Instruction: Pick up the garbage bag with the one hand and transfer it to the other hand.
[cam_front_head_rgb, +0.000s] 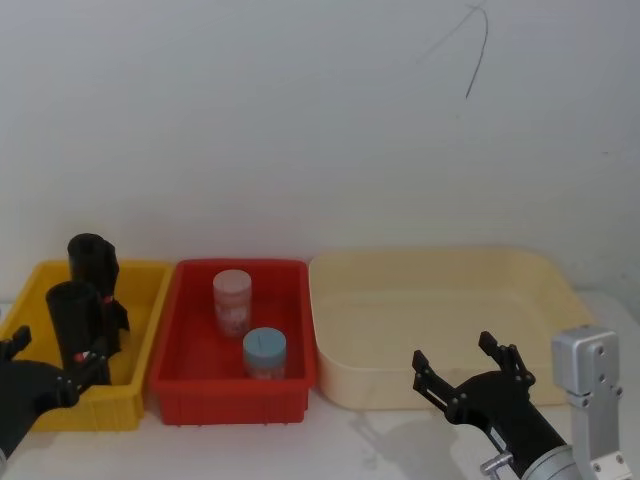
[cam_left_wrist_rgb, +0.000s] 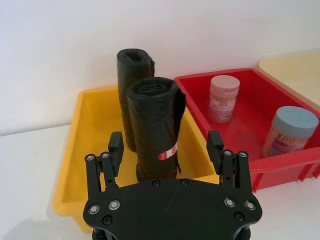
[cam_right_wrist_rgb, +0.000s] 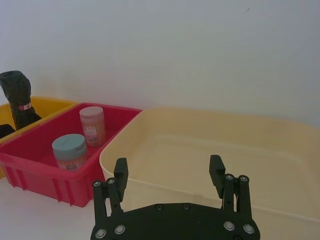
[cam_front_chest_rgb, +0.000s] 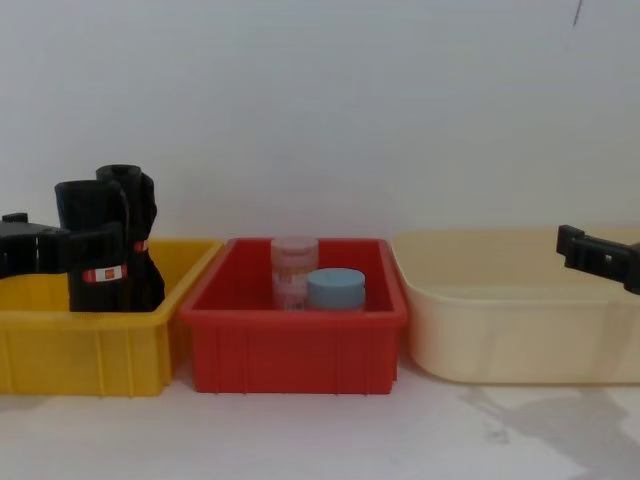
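Note:
The garbage bag (cam_left_wrist_rgb: 152, 120), a straight black roll with a red-and-white label band, stands upright at the front of the yellow bin (cam_left_wrist_rgb: 80, 145). It also appears as the nearer roll (cam_front_head_rgb: 75, 315) in the head view and behind a finger (cam_front_chest_rgb: 92, 210) in the chest view. My left gripper (cam_left_wrist_rgb: 165, 142) is open, one finger on each side of the bag at label height, neither pressing it. From the head the left gripper (cam_front_head_rgb: 55, 355) sits at the lower left. My right gripper (cam_right_wrist_rgb: 168, 167) is open and holds nothing, hovering before the cream tray (cam_right_wrist_rgb: 210, 145), far from the bag (cam_front_head_rgb: 455, 355).
A second, wrinkled black roll (cam_left_wrist_rgb: 132, 70) stands just behind the bag in the same bin. The red bin (cam_front_head_rgb: 190, 330) in the middle holds a pink-lidded jar (cam_front_head_rgb: 232, 298) and a blue-lidded jar (cam_front_head_rgb: 264, 350). The cream tray (cam_front_head_rgb: 440, 300) is at the right. A white wall runs behind.

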